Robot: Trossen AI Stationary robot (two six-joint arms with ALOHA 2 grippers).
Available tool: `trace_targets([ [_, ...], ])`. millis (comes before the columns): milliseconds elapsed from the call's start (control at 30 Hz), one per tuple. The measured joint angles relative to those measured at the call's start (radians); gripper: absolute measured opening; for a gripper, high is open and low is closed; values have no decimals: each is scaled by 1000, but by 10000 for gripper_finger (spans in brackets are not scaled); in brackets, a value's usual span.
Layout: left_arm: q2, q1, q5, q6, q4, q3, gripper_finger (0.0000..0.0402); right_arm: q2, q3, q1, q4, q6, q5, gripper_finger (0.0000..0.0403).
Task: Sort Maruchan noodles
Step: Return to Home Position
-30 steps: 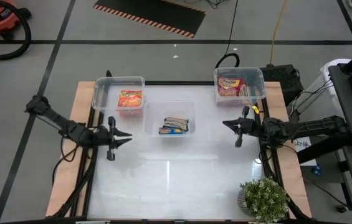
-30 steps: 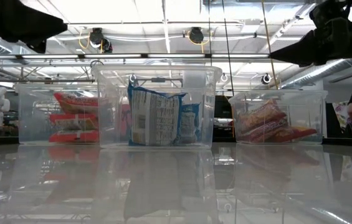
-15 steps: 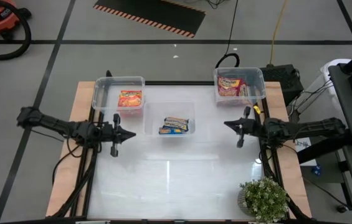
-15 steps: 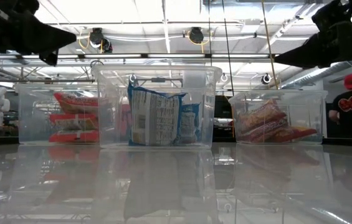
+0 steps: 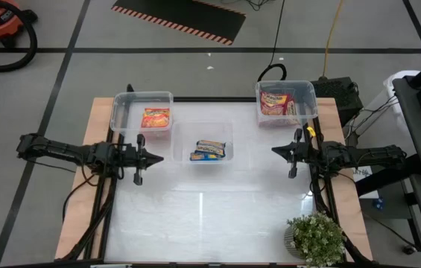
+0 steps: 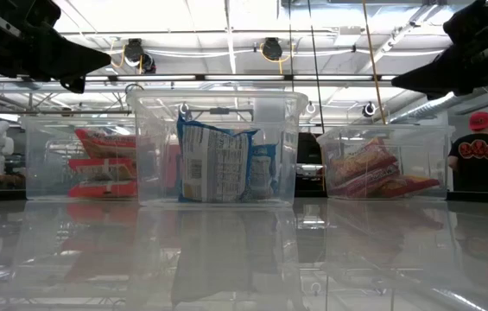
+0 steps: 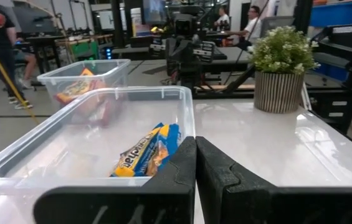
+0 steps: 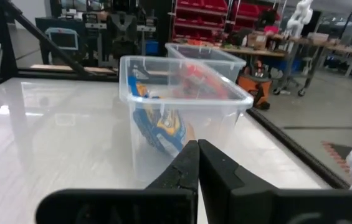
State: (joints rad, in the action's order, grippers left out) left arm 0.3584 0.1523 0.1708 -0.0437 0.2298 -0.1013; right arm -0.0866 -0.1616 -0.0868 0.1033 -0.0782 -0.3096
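Observation:
The Maruchan noodles lie in three clear bins. Red-orange packets [image 5: 156, 117] fill the far-left bin [image 5: 121, 112]. Blue-yellow packets [image 5: 210, 150] lie in the middle bin [image 5: 229, 132], and orange-red packets [image 5: 275, 102] in the far-right bin [image 5: 307, 100]. My left gripper [image 5: 159, 158] hovers level above the table's left side, shut and holding nothing, pointing at the middle bin [image 7: 101, 124]. My right gripper [image 5: 274, 150] hovers level above the right side, also shut and holding nothing, pointing at the same bin [image 8: 182, 93].
A potted plant [image 5: 316, 238] stands at the table's near right corner. The glossy white tabletop [image 5: 210, 216] lies bare between the bins and the near edge. A person [image 6: 481, 160] stands in the room beyond the table.
My left gripper has shut its fingers. It has also swung from slanting toward the near edge to pointing straight across at the middle bin. My right gripper has drawn back a little toward the table's right edge, staying shut. The packets and bins have not moved.

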Motion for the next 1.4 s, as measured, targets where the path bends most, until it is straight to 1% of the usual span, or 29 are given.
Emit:
trace_targets([
  [100, 0, -28, -34, -8, 0, 0, 4, 18, 0, 0, 36, 15, 0, 0],
  [233, 0, -68, -50, -8, 5, 7, 4, 41, 0, 0, 66, 31, 0, 0],
  [467, 0, -130, -52, 17, 26, 82, 4, 86, 0, 0, 126, 50, 22, 0],
  [633, -1, -153, -54, 31, 16, 92, 4, 85, 0, 0, 134, 39, 21, 0],
  [800, -2, -154, -54, 34, 33, 92, 4, 85, 0, 0, 131, 23, 21, 0],
  [933, -2, -154, -54, 43, 36, 92, 4, 85, 0, 0, 109, 5, 21, 0],
  [967, -2, -154, -53, 48, 35, 92, 4, 85, 9, 0, 77, 3, 22, 0],
  [1100, -2, -154, -50, 56, 38, 92, 4, 85, 119, 0, -153, -24, 27, 0],
  [1133, -2, -154, -48, 56, 42, 92, 4, 85, 143, 0, -181, -27, 25, 0],
  [1267, -2, -154, -47, 56, 68, 91, 4, 76, 140, 2, -179, -21, 29, 0],
  [1400, -2, -154, -47, 49, 71, 91, 4, 83, 131, 2, -169, -21, 117, 0],
])
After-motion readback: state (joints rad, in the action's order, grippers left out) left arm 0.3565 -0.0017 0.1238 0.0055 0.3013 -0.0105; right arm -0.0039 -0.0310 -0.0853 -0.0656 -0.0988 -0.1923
